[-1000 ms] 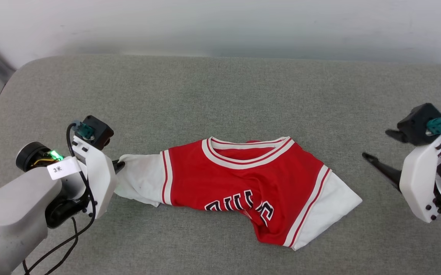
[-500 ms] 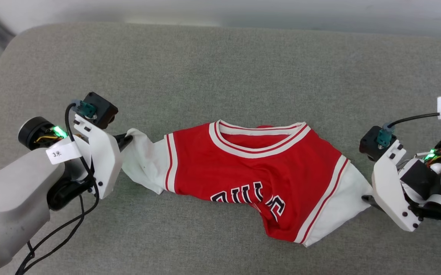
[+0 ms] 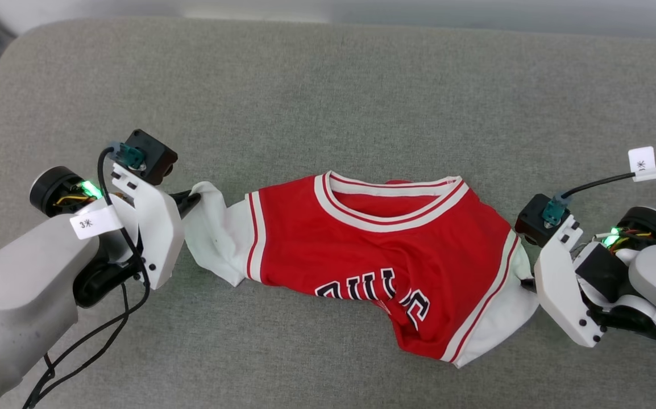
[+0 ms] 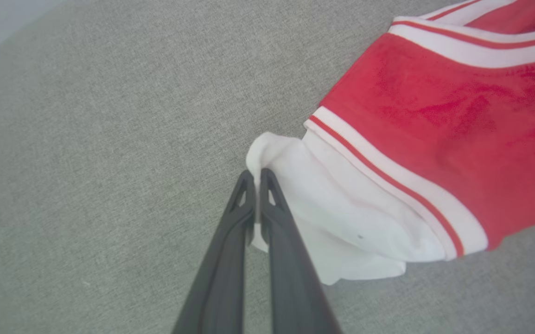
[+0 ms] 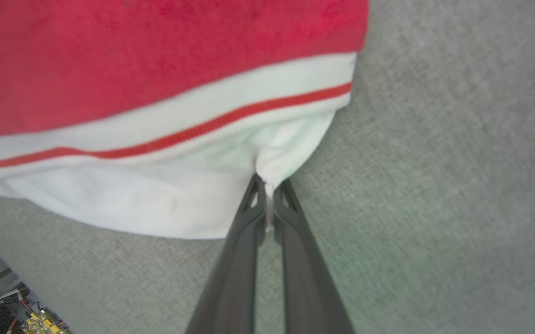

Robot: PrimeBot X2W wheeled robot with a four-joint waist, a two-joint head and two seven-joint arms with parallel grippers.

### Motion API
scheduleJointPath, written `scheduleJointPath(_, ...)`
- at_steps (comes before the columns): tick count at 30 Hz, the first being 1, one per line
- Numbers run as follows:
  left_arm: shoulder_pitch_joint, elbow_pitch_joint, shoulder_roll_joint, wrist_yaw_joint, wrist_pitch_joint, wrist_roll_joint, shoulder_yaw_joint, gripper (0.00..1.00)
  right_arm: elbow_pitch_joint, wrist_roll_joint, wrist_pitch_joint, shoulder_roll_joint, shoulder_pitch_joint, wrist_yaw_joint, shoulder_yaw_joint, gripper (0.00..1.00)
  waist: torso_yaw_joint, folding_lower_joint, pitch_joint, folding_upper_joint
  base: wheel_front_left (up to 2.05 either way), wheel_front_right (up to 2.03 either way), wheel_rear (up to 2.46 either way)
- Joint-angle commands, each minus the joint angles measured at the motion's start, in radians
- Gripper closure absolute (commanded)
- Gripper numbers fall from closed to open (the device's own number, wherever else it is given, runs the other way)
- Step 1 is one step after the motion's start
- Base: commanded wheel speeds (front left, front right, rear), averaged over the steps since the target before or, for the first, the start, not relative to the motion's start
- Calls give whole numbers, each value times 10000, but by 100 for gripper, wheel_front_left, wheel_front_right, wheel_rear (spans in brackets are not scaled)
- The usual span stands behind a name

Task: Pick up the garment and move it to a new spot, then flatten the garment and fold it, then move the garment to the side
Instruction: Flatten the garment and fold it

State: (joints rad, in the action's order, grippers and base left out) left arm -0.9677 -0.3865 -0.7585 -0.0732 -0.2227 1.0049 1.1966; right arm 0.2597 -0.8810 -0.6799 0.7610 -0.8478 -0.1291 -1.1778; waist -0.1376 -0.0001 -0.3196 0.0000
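The garment, a red jersey shirt with white sleeves and striped trim, is stretched across the grey cushion, its black-and-white lettering partly folded under. My left gripper is shut on the edge of the left white sleeve, pinching the cloth between its fingertips. At the other end, my right gripper is shut on the right white sleeve, its tips clamping a fold of cloth just below the striped trim. The lower hem is bunched and hidden.
A grey fabric surface spreads wide behind and in front of the shirt. Its rounded far edge meets a pale wall. Black cables trail from my left arm, another from my right.
My right gripper came in from the right, reached the right sleeve and shut on it. The left gripper kept its hold. The camera tilted, shifting the whole picture upward.
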Motion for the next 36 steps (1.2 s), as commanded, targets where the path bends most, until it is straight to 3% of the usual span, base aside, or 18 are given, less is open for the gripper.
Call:
scheduleJointPath(1,46,-5,-48,-31,96,-14,0,100,294,-111,503,-313,78,-23,-290,100,95,1,272,0,0,0,0)
scheduleJointPath(12,-355,846,-350,197,1254,-300,-549,100,222,-581,2864,488,-1048,-11,222,100,222,1,1400,0,0,0,0)
scheduleJointPath(23,-1718,1861,-579,616,1707,-788,-1310,100,-405,-191,3545,1271,-2633,-11,1223,100,292,1,1332,0,0,0,0)
scheduleJointPath(28,-3077,1723,-256,509,1571,-909,-1822,100,-369,398,3252,1049,-4193,-11,1825,100,374,1,655,0,0,0,0)
scheduleJointPath(36,-5823,612,500,369,1612,-1456,-2580,100,660,1415,3188,224,-7311,-11,2295,100,476,1,-741,0,0,0,0)
